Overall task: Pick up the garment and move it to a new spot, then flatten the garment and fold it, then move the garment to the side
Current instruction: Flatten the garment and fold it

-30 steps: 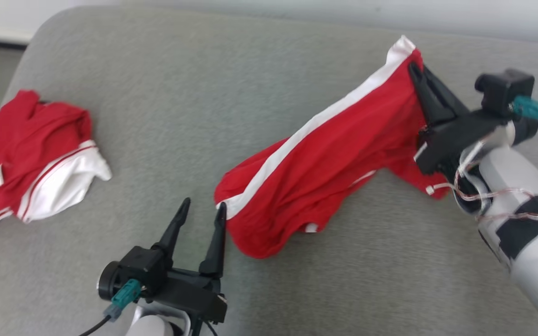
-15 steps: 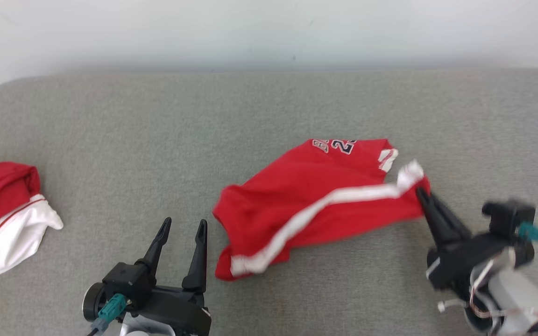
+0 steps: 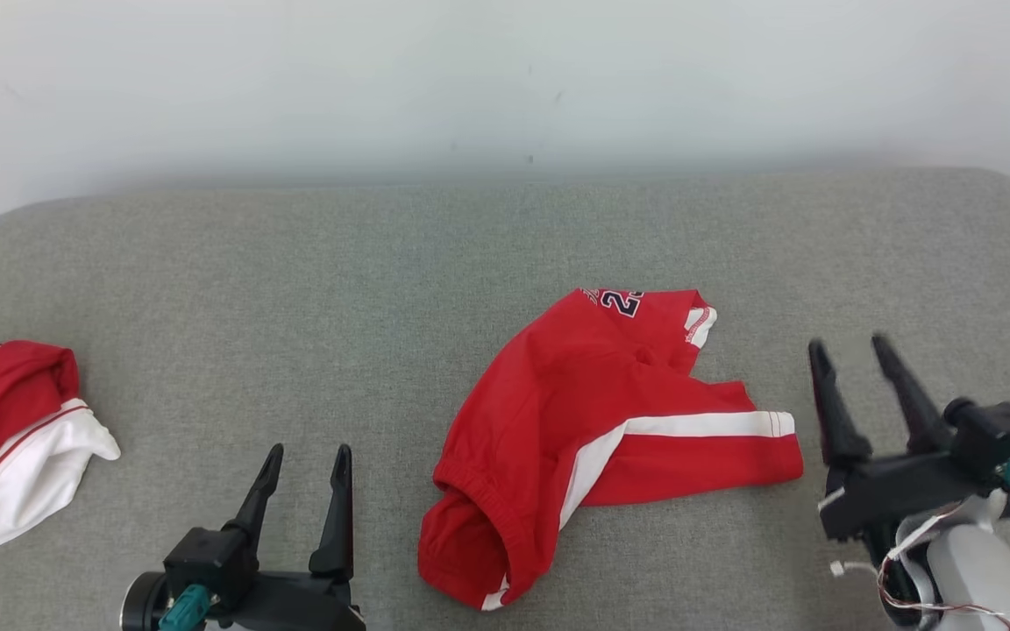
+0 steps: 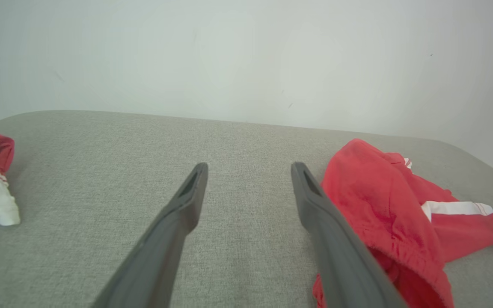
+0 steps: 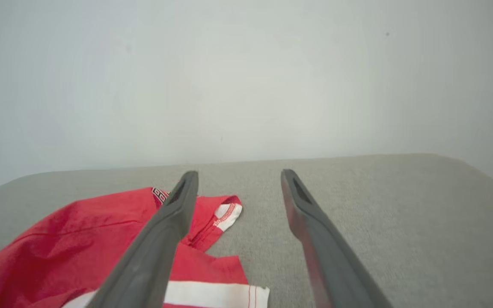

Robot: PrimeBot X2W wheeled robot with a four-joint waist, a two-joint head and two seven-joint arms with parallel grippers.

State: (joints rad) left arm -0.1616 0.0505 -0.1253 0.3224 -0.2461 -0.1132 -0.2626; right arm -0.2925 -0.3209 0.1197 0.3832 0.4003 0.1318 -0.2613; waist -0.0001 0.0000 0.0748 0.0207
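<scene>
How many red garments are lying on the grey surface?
2. The red shorts with a white stripe lie near the middle; a crumpled red-and-white garment sits at the far left, partly cut off.

Home-like: grey cushion (image 3: 207, 289), white wall (image 3: 295, 88).

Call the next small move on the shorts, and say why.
Probably shift the left gripper right to pinch the bunched waistband. The shorts lie crumpled on the cushion, not flat, so flattening looks like the next step. That gripper is open with the waistband just beside it; the right gripper, also open, stands clear of the striped leg.
</scene>
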